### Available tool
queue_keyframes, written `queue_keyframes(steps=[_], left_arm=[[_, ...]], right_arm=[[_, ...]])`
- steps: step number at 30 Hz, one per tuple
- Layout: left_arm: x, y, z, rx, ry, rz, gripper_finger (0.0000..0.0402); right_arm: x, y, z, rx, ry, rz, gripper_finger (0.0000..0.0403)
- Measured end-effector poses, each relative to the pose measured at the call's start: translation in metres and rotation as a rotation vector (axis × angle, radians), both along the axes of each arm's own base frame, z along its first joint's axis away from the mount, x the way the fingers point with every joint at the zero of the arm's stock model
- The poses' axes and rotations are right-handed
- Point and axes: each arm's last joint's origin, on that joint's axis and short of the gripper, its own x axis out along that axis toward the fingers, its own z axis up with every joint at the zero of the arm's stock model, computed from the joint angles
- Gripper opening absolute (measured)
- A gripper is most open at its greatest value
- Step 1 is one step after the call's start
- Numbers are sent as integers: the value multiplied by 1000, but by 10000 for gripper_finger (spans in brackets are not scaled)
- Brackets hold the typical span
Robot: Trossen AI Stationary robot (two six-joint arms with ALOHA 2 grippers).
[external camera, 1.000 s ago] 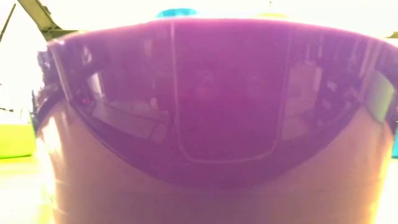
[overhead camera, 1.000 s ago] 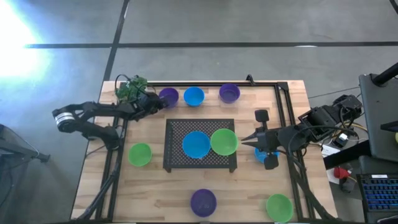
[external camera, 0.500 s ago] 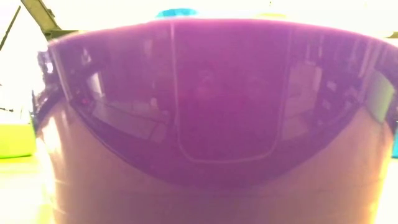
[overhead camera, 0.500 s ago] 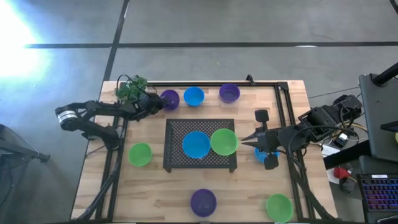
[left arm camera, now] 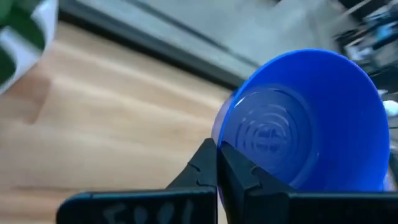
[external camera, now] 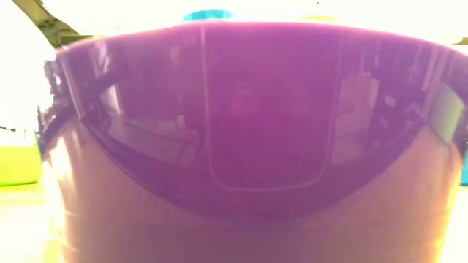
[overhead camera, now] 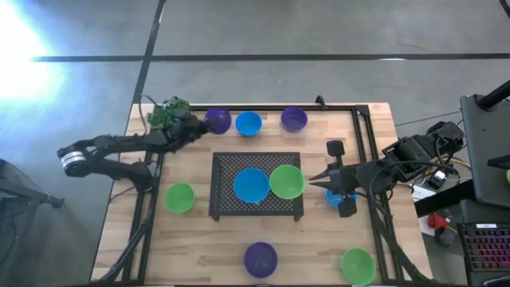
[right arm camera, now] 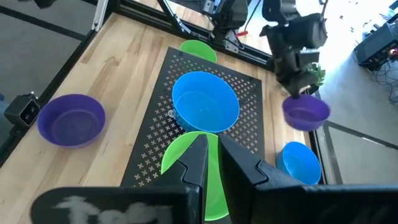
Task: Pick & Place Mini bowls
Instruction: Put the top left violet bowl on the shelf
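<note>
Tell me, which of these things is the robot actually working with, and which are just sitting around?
Part of the job: purple bowls, blue bowls, green bowl on the mat, other green bowls, and probably the black mesh mat as drop spot.

Just lying about: small leafy plant, cables and equipment beside the table.

Bare wood left of mat (overhead camera: 256, 187), green bowl (overhead camera: 179, 197) intruding
</note>
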Motion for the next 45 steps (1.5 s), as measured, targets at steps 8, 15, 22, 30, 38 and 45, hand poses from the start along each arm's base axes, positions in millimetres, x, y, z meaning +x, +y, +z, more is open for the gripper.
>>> queue_keyframes(steps=[8,15,22,30,38,45], left_arm=[[-18,-13,44,70,23,-57,0],[-33,-27,94,75,126,-132,0],[-39,-48,134,46,238,-302,0],[-43,-73,152,7,336,-533,0],[-34,-94,150,-16,336,-791,0],[-31,-112,149,-26,338,-937,0]], right_arm=[[0,0,0,0,0,0,34],[0,0,0,0,1,0,34],[0,0,0,10,0,-7,34],[0,0,0,13,0,-9,34],[0,0,0,15,0,-10,34],[0,0,0,15,0,-10,34]])
